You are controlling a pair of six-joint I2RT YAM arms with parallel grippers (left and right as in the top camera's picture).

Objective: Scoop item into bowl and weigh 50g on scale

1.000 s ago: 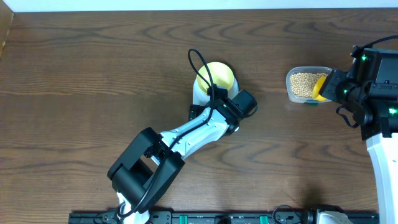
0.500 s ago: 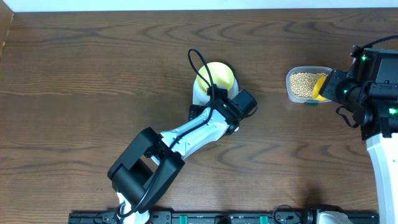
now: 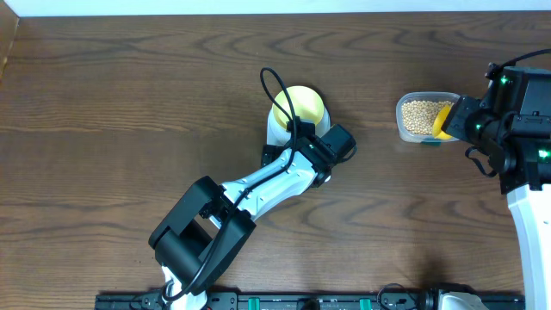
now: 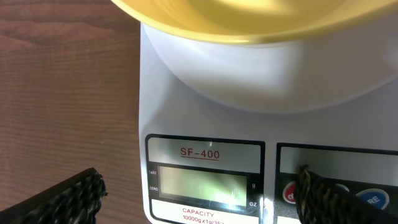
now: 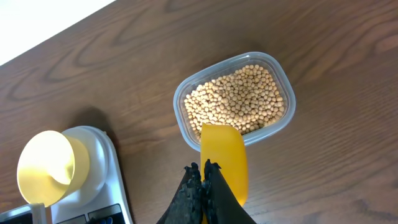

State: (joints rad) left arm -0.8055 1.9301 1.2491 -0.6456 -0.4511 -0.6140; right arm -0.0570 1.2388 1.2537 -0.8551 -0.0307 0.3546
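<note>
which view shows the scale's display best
Left wrist: the display is close and head-on, though no digits are readable. Overhead shows only the scale's white edge under the bowl, display hidden by the left arm. Right wrist catches the scale at lower left, display cut off.

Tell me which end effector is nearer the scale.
Left. The left end effector hangs open over the front of the scale; the right end effector holds the yellow scoop at the bean tub, apart from it.
</note>
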